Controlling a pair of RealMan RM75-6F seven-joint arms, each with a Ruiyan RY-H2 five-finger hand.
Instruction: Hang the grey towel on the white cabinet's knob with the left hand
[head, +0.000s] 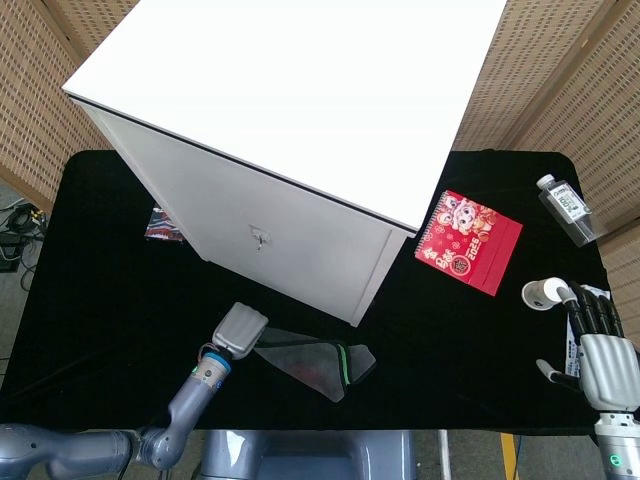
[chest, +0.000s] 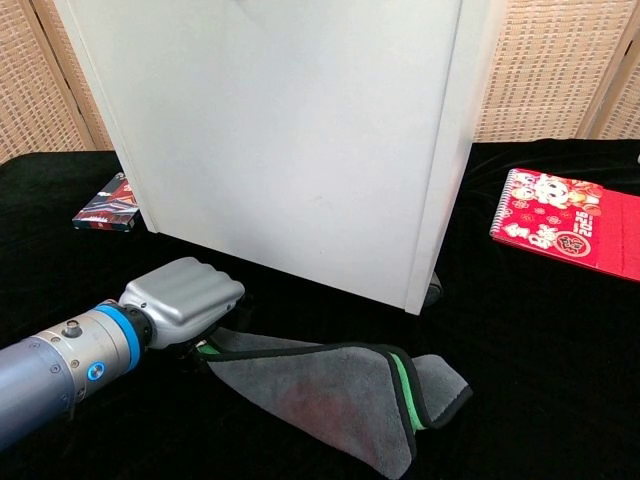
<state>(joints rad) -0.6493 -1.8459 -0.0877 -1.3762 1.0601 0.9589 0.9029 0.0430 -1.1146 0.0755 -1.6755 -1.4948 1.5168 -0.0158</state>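
The left hand (chest: 185, 298) lies low on the black table (head: 110, 290), with its back turned up and its fingers curled down over the pointed left end of the grey towel (chest: 335, 385). In the chest view the green tag at that corner shows just under the hand. The fingertips are hidden below the palm, so I cannot tell if they really pinch the cloth or only press on it.

The towel is spread flat on the table, to the right of the left hand. It is folded to a long wedge shape with a black edge and a green stripe near its wider right end.

The white cabinet (head: 290, 130) stands just behind the left hand and the towel. Its small metal knob (head: 259, 238) is on the front face, above the hand and a little to the right in the head view. The towel is well apart from the knob.

Behind the left hand and to the left, a small colourful box (chest: 107, 203) lies beside the cabinet's corner.

The right hand (head: 603, 355) is held up over the far right edge of the table, palm down, fingers stretched out and a little apart, holding nothing. A white paper cup stands just beside its fingertips. Further behind it lies a clear bottle (head: 567, 208), and to its left a red notebook (head: 469, 241).
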